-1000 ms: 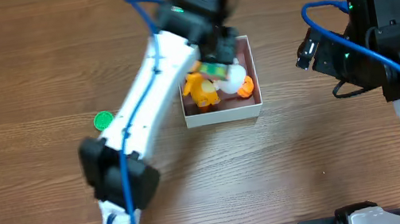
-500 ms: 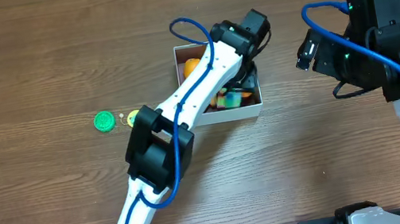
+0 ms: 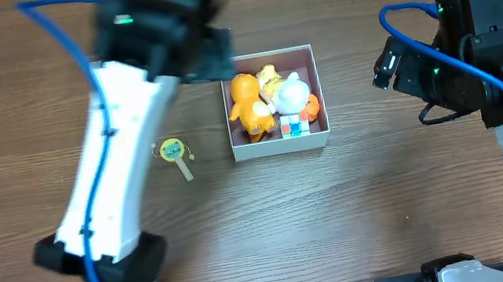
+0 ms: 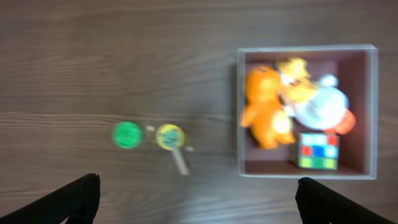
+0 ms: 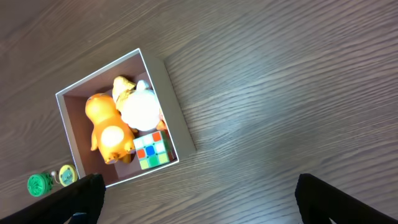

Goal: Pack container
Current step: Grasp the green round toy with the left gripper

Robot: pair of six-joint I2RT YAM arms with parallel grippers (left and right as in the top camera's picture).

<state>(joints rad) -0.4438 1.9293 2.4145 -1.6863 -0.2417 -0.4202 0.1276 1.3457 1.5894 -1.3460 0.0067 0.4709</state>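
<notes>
Near-left on the worktop (image 3: pixel 345 217), a yellow rattle drum lies left of the container (image 3: pixel 281 146). The container stands centre, holding an orange figure (image 3: pixel 246 106), a white figure (image 3: pixel 291 94) and a coloured cube (image 3: pixel 295 127). The right gripper (image 5: pixel 202 202) is spread wide and empty, to the container's right. The left gripper (image 4: pixel 199 202) is wide and empty, raised just left of centre.

small square white-walled container (image 3: pixel 281 149): pinkish-brown floor | orange plastic animal figure (image 3: pixel 248 106): paler yellow belly | white round toy (image 3: pixel 291 96) | small puzzle cube (image 3: pixel 294 127): red, blue, green, white squares | green round disc (image 4: pixel 127 135) | yellow round rattle drum with a handle | wooden table (image 3: pixel 343 207): brown, grained
</notes>
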